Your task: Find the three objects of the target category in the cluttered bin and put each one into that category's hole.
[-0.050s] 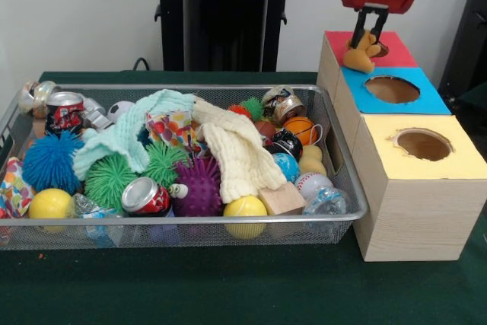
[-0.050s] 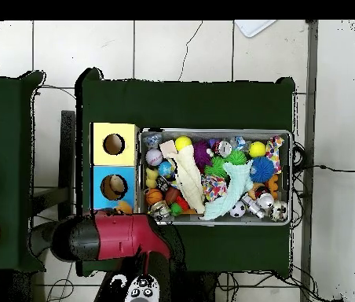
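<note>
My gripper hangs over the red-topped box at the far end of the row of boxes. It is shut on a tan plush toy, which dangles just above the red top. The hole in the red box is hidden behind the toy and the gripper. The blue box's hole and the yellow box's hole lie open nearer the camera. In the overhead view the red arm covers the red box, and something tan shows inside the blue box's hole.
A wire mesh bin to the left of the boxes holds several balls, spiky balls, crushed cans and knitted cloths. A cream cloth drapes over the middle of the pile. A wooden block lies by the bin's near right corner.
</note>
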Motion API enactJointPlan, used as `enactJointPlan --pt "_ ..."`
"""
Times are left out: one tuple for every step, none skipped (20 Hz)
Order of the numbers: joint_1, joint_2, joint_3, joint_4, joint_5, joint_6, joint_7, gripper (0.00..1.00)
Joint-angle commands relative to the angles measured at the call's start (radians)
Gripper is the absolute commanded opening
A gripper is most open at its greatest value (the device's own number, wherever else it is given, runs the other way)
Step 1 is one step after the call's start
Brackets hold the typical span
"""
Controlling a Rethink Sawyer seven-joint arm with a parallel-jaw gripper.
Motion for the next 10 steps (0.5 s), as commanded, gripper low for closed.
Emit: enactJointPlan --pt "0.007 -0.031 0.072 0.128 0.034 0.02 0.15 0.0" --pt "0.022 -0.062 0.058 0.143 0.036 0.047 0.16 0.0" --pt "0.026 -0.077 0.055 0.15 0.039 0.06 0.162 0.0" --pt "0.03 -0.092 0.052 0.158 0.043 0.073 0.164 0.0" --pt "0.028 -0.102 0.058 0.172 0.048 0.077 0.159 0.0" --pt "0.032 -0.115 0.053 0.181 0.045 0.083 0.156 0.0" --pt "0.035 -0.124 0.048 0.194 0.043 0.08 0.156 0.0" --pt "0.034 -0.134 0.048 0.206 0.043 0.084 0.151 0.0" --pt "0.036 -0.14 0.045 0.223 0.041 0.074 0.151 0.0" --pt "0.034 -0.144 0.044 0.233 0.039 0.068 0.148 0.0"
